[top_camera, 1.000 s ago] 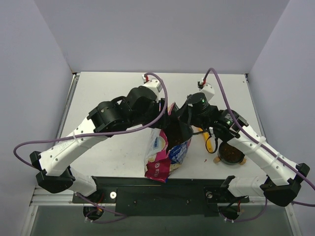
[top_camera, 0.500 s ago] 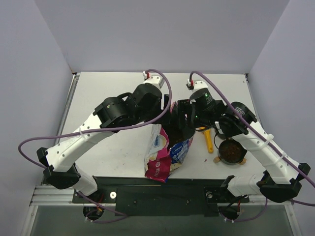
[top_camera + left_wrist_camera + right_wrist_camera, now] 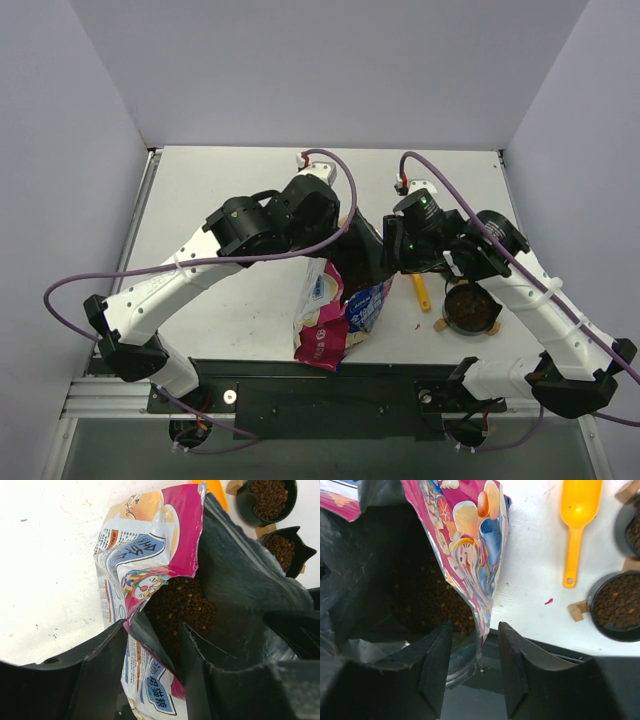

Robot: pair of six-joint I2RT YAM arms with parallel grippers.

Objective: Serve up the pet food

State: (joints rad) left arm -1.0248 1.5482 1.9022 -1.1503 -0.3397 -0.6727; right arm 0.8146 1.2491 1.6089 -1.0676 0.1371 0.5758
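Note:
The pet food is dark-brown kibble inside the open pink-and-blue bag, which stands at the table's near middle. It also shows in the right wrist view. My left gripper is open, and its fingers straddle the bag's left rim at the mouth. My right gripper is open, with the bag's right rim hanging between its fingers. A black bowl to the right of the bag holds kibble. A second filled bowl stands beside it.
A yellow scoop lies on the table between the bag and the bowls, handle toward the near edge; it also shows in the top view. The bowls sit on small cardboard feet. Grey walls enclose the white table.
My right gripper has shifted right, from over the bag's mouth to its right rim. My left arm has moved slightly right and forward. The bag has stayed in place.

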